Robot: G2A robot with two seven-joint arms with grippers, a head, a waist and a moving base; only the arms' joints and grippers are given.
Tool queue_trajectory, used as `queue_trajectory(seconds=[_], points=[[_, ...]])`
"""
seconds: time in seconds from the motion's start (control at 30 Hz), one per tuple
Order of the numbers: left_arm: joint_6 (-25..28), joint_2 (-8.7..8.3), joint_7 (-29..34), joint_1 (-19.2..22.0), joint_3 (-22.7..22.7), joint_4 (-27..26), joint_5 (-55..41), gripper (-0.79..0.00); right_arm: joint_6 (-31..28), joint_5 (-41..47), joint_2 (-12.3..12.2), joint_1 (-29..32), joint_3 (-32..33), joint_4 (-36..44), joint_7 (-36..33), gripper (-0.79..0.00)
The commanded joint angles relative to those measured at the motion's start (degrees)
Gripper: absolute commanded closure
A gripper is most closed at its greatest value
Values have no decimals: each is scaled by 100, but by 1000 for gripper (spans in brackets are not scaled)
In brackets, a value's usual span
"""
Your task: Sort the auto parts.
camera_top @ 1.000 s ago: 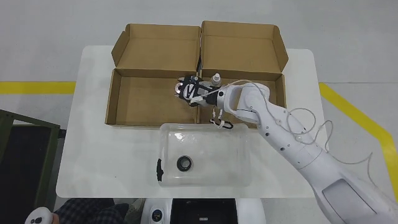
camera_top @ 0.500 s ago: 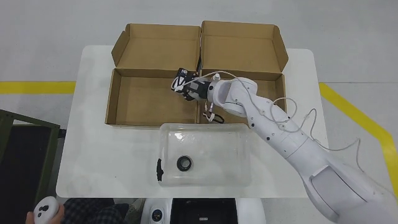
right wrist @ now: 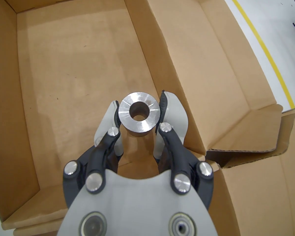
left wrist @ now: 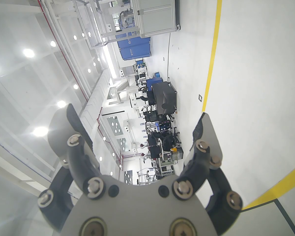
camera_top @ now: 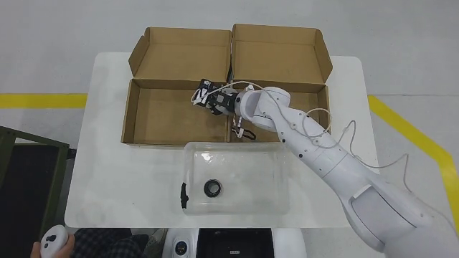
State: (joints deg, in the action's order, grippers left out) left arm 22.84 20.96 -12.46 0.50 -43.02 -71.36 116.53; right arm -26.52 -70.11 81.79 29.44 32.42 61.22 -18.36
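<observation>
A silver metal ring [right wrist: 139, 115] with a round centre hole sits between the fingers of my right gripper [right wrist: 139, 114], which is shut on it. In the top view this gripper [camera_top: 204, 96] hovers over the right end of the left cardboard box [camera_top: 154, 117], close to the wall it shares with the right cardboard box [camera_top: 315, 104]. The left box's floor [right wrist: 64, 74] below the ring is bare. A black ring part [camera_top: 212, 187] lies inside the clear plastic bin [camera_top: 269, 179] at the table's front. My left gripper [left wrist: 140, 126] is open, pointing out at the room.
Both boxes have their lids [camera_top: 183, 57] folded up at the back. The white table [camera_top: 107, 179] has free room to the left of the bin. A black clip [camera_top: 183, 195] sits on the bin's left rim.
My right gripper has carried the metal ring leftward, still over the left box.
</observation>
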Motion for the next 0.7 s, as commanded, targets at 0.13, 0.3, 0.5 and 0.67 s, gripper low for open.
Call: queue_trajectory(seconds=[0.13, 0.3, 0.5, 0.67], points=[[0, 0, 0, 0, 0, 0, 0, -785, -26, -100, 73, -14, 0, -106, -77, -212], [0, 0, 0, 0, 0, 0, 0, -785, -64, -153, 128, 28, -9, -151, -132, -302], [0, 0, 0, 0, 0, 0, 0, -785, -104, -236, 174, 22, 42, -172, -155, -342], [0, 0, 0, 0, 0, 0, 0, -785, -185, -339, 153, 69, 170, 112, -99, -360]])
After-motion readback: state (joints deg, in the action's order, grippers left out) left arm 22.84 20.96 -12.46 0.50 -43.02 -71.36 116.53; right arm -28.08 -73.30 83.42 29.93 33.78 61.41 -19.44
